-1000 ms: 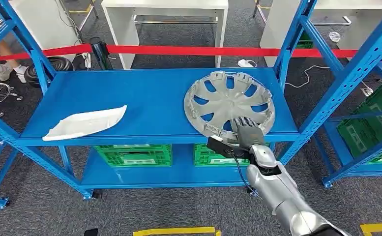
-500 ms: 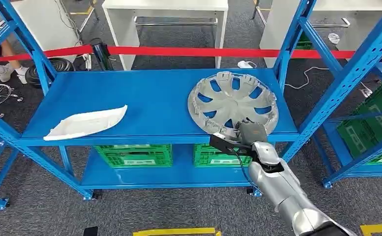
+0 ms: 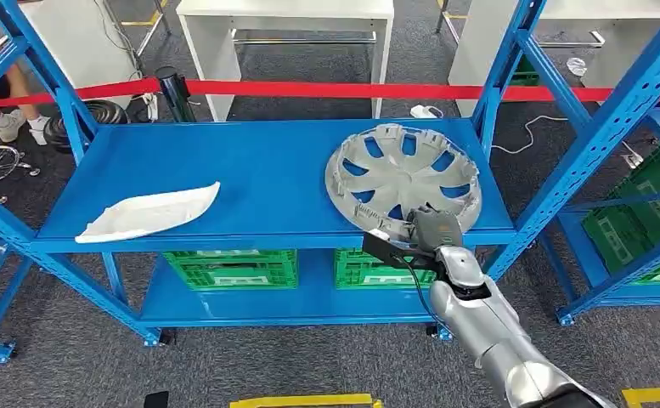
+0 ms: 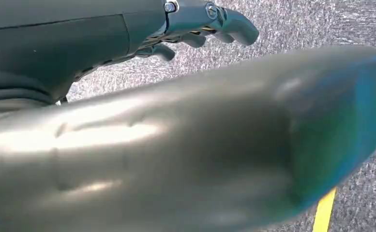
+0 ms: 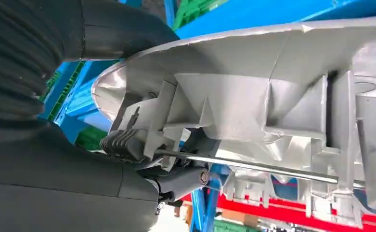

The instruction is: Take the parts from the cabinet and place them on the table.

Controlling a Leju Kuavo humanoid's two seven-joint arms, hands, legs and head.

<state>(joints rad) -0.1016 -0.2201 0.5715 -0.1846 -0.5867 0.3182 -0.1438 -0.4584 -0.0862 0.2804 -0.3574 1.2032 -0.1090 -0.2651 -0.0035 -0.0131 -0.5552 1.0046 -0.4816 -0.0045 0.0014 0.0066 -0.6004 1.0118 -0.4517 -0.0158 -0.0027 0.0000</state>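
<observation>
The right hand [image 3: 432, 228] covers the near rim of the hubcap [image 3: 403, 175] — its fingers are out of sight there, so the head view cannot tell how they lie. In the right wrist view the hubcap [image 5: 273, 106] runs off the picture's edges, and the hand [image 5: 127, 145] is partly tucked behind its ribs. In the left wrist view a blurred grey shape [image 4: 186, 150] hides most of the floor — the left hand [image 4: 210, 21] is cut off by the edge.
</observation>
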